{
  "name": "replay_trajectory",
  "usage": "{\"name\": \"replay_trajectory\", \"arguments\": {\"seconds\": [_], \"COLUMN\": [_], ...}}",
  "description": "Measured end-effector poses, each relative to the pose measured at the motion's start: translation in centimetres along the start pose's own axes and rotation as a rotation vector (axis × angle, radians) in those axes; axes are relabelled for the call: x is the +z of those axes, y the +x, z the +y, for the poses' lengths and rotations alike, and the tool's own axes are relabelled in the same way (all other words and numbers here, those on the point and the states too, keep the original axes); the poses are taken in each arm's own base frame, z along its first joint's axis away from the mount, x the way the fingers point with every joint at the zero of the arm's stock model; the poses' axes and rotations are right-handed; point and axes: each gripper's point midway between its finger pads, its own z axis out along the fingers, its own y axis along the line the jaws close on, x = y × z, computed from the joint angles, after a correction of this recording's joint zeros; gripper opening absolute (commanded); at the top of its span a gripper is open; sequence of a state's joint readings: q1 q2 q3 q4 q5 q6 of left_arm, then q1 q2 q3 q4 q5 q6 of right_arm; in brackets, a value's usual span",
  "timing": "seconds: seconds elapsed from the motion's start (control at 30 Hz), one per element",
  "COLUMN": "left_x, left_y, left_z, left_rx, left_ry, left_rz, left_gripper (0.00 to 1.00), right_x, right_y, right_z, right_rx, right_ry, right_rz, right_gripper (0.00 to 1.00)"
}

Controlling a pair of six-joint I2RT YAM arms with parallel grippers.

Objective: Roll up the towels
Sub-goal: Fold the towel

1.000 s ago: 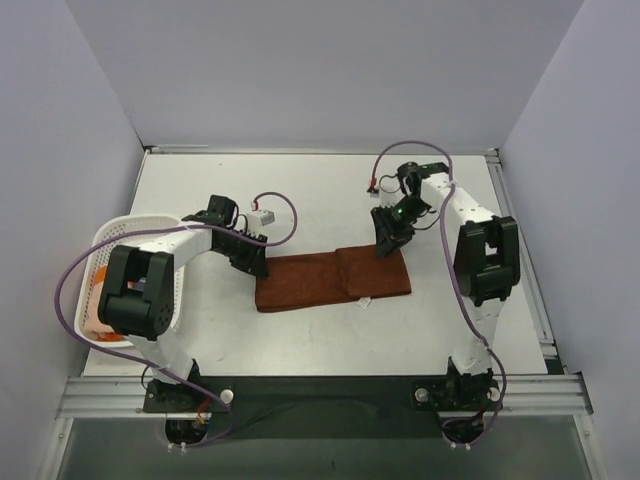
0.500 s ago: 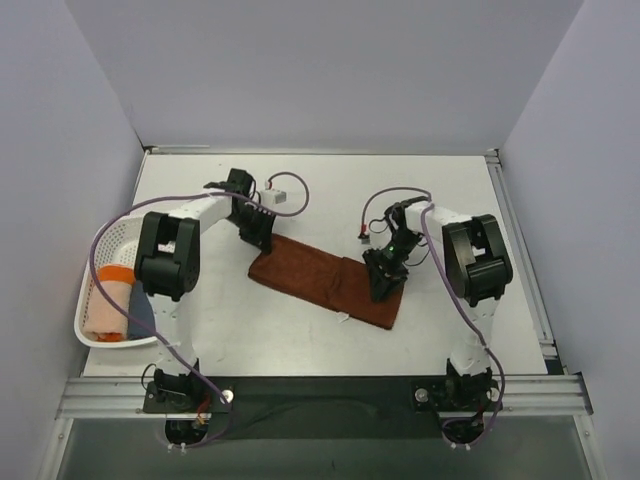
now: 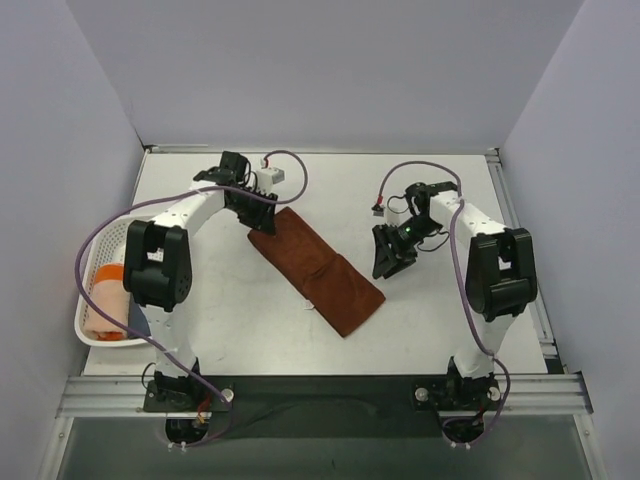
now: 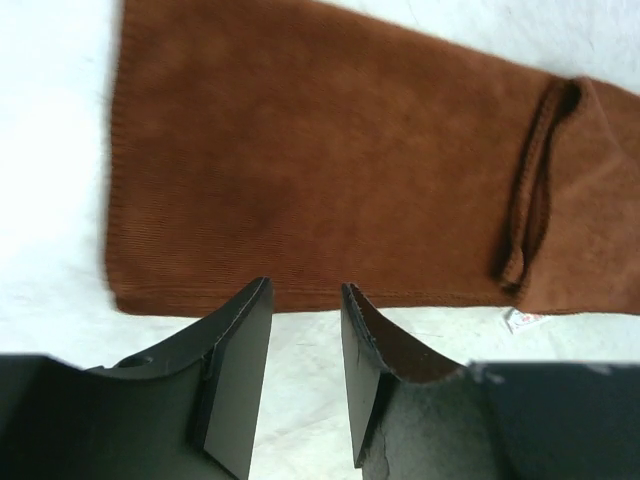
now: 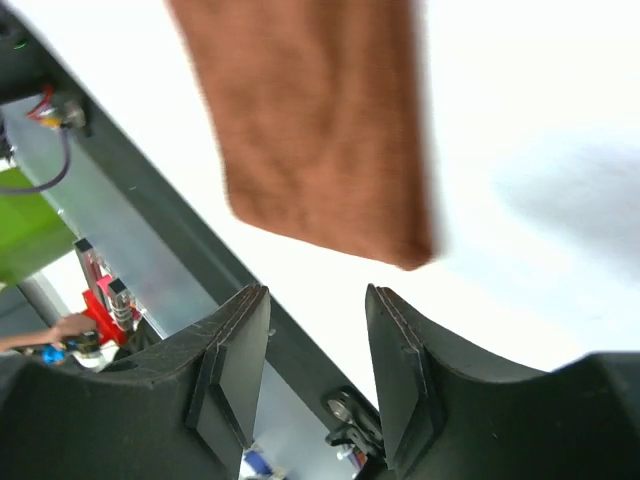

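Note:
The rust-brown towel [image 3: 318,270] lies flat on the table as a long strip, slanting from back left to front right. Its small white tag [image 3: 310,306] pokes out at the near edge. My left gripper [image 3: 262,218] is low at the towel's back-left end. In the left wrist view its jaws [image 4: 305,300] stand a little apart, with bare table between them and the towel [image 4: 330,170] just past the tips. My right gripper [image 3: 385,262] is open and empty, to the right of the towel and apart from it. The right wrist view [image 5: 315,300] shows the towel [image 5: 320,120] blurred beyond the tips.
The white lattice basket [image 3: 88,338] stands at the table's left edge. It holds the rolled peach-orange towel [image 3: 106,300] and the slate-blue towel [image 3: 140,322]. A metal rail [image 3: 320,392] runs along the near edge. Purple cables loop over both arms.
The brown towel has swung from lying across the table to a diagonal. My left gripper moved back with its end. My right gripper let go of the other end.

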State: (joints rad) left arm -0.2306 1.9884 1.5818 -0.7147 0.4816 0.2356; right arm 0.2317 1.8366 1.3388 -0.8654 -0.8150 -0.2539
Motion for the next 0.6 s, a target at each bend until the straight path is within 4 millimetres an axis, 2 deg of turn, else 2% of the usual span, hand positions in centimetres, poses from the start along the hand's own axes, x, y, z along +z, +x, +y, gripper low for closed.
{"name": "replay_trajectory", "arguments": {"seconds": [0.1,0.2,0.37,0.5,0.57,0.6], "left_x": [0.9,2.4,4.7,5.8,6.4,6.7], "left_y": [1.8,3.5,4.8,3.5,2.2,1.5], "left_z": [-1.6,-2.5,-2.0,-1.6,-1.1,-0.8], "left_rx": [-0.017,-0.042,-0.064,-0.073,-0.063,-0.057], "left_ry": [0.031,0.058,0.07,0.09,0.089,0.089], "left_rz": [0.034,0.08,0.125,0.113,0.099,0.091], "left_gripper": [0.44,0.44,0.43,0.42,0.42,0.42], "right_x": [1.4,3.4,5.5,6.5,7.4,7.8], "right_y": [0.6,1.8,4.0,4.9,5.1,5.2], "right_z": [-2.2,-3.4,-3.8,-2.6,-1.3,-0.5], "right_rx": [0.065,0.103,0.14,0.129,0.104,0.093], "right_ry": [0.029,0.031,0.017,-0.003,-0.02,-0.036], "right_rz": [0.054,0.129,0.222,0.261,0.283,0.295], "right_gripper": [0.41,0.37,0.29,0.28,0.31,0.36]}}
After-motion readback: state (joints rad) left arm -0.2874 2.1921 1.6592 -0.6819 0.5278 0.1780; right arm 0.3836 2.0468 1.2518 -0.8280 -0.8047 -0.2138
